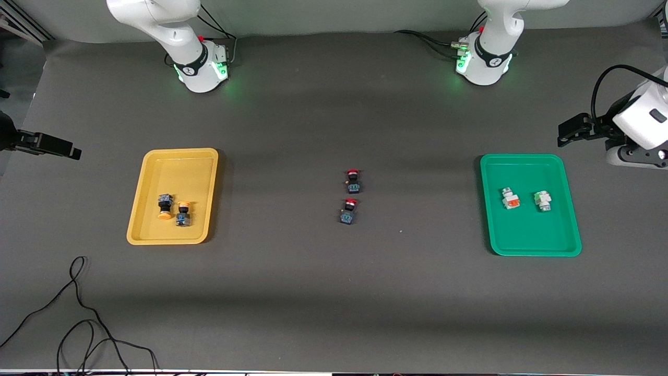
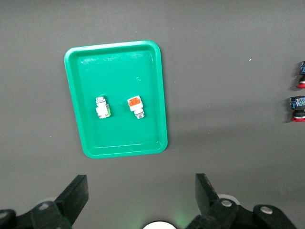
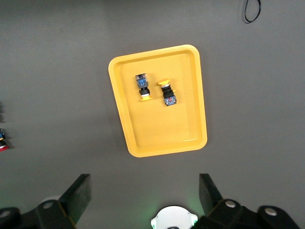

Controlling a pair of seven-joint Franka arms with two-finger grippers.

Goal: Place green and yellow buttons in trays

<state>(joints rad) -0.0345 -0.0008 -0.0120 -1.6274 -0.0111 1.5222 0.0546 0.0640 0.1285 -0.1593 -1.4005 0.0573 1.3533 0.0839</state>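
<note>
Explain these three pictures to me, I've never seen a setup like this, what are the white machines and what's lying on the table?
The white machines are two robot arms bolted along one edge of a grey table. The big picture looks down from a high camera facing them. The other two come from cameras on the arms' wrists, looking straight down.

The left tool hangs open over the table beside the green tray. That tray holds two white buttons, one green-marked, one orange-marked.

The right tool hangs open beside the yellow tray, which holds two yellow-capped buttons.

Two red-capped switches lie mid-table, between the trays. Neither tool holds anything; both arms wait.
</note>
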